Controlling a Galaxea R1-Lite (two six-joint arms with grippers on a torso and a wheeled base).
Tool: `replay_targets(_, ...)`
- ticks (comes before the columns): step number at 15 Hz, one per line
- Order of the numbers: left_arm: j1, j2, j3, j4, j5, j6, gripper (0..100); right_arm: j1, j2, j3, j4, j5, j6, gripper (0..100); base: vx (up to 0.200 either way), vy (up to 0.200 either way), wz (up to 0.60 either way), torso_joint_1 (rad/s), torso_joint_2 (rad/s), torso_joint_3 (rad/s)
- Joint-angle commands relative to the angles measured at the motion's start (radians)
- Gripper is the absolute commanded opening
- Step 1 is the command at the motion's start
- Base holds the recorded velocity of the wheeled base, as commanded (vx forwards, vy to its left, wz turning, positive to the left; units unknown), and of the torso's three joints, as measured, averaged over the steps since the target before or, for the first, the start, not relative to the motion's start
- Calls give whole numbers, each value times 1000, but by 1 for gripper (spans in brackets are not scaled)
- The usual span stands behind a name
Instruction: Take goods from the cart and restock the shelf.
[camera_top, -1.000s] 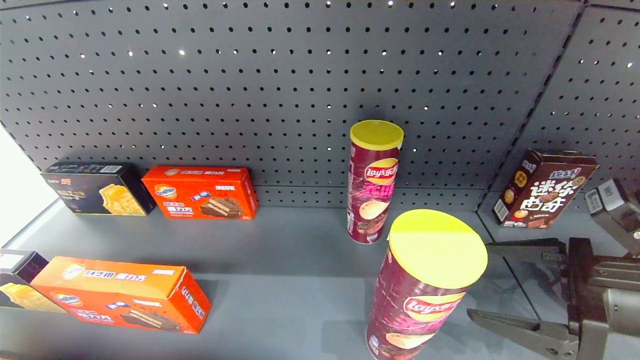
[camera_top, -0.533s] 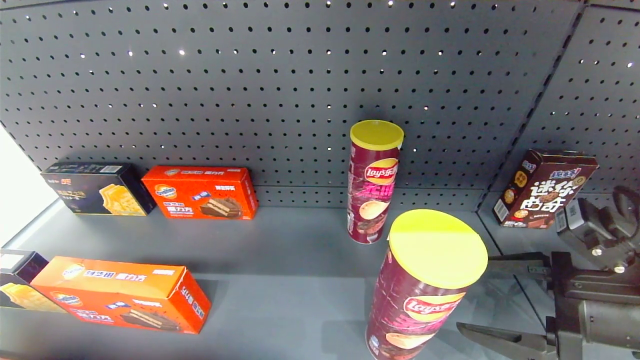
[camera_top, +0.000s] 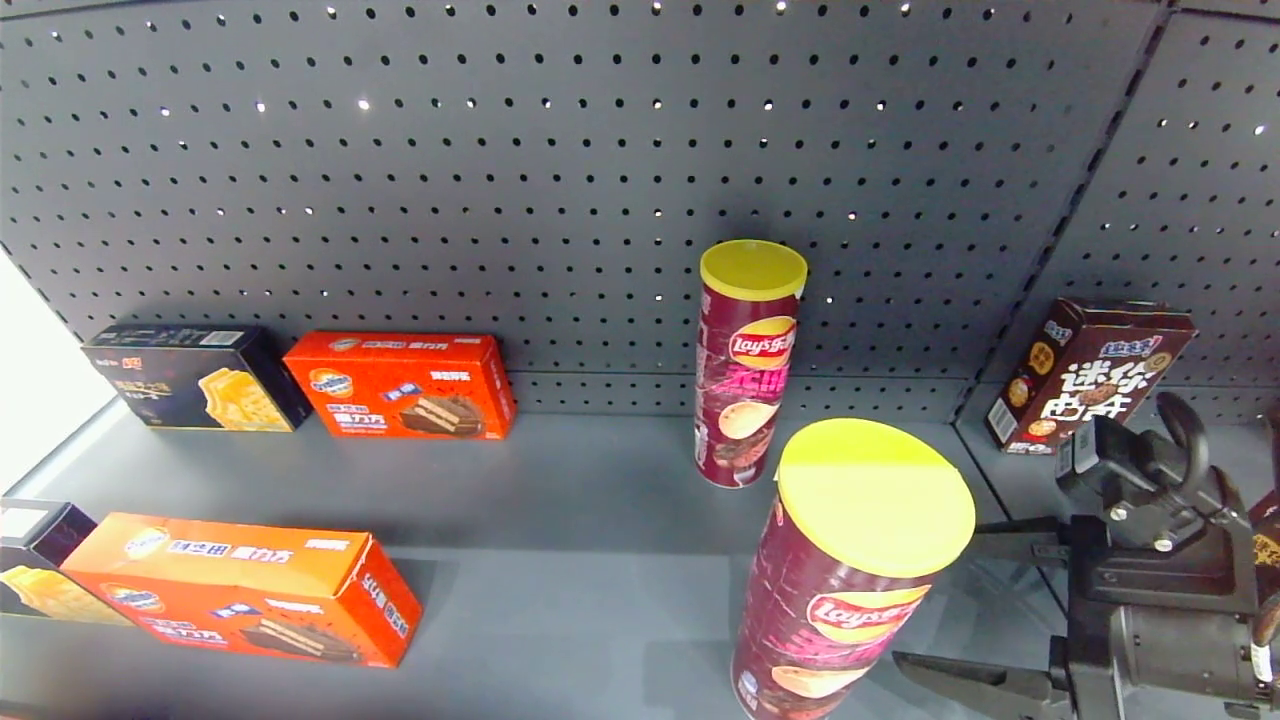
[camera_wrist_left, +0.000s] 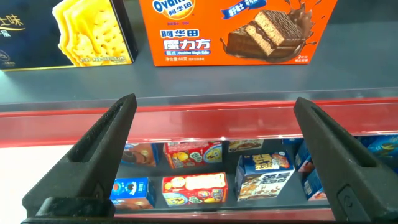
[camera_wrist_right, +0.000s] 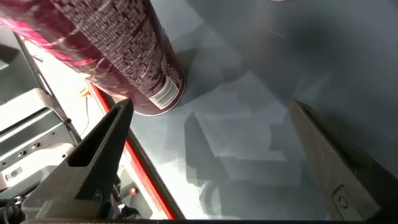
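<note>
Here, the right gripper (camera_wrist_right: 210, 109) is spread wide and holds nothing; the front chip can (camera_top: 850, 590) stands upright on the shelf (camera_top: 560, 500) just beside one finger. Its maroon label carries a round yellow-and-red logo and a chip picture, with a barcode near the base. The head view's lower edge cuts that base off. The back chip can (camera_top: 748, 360), with the same label, stands at the pegboard (camera_top: 500, 200).

The left gripper (camera_wrist_left: 214, 102) is also wide open and empty, at the shelf's red front edge. Beyond it lie an orange wafer box (camera_wrist_left: 239, 31) and a dark cracker box (camera_wrist_left: 68, 34), both cropped. The small boxes (camera_wrist_left: 196, 186) on the shelf below are mostly blue or red.
</note>
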Motion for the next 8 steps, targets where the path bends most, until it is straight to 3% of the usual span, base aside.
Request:
replay_targets(1, 0, 2, 0, 0, 0, 0, 100, 1, 20, -5, -1, 0, 0, 100, 0, 0, 0, 0, 0, 0)
replay_targets(8, 0, 2, 0, 0, 0, 0, 100, 30, 56, -18, -1, 0, 0, 100, 0, 0, 0, 0, 0, 0)
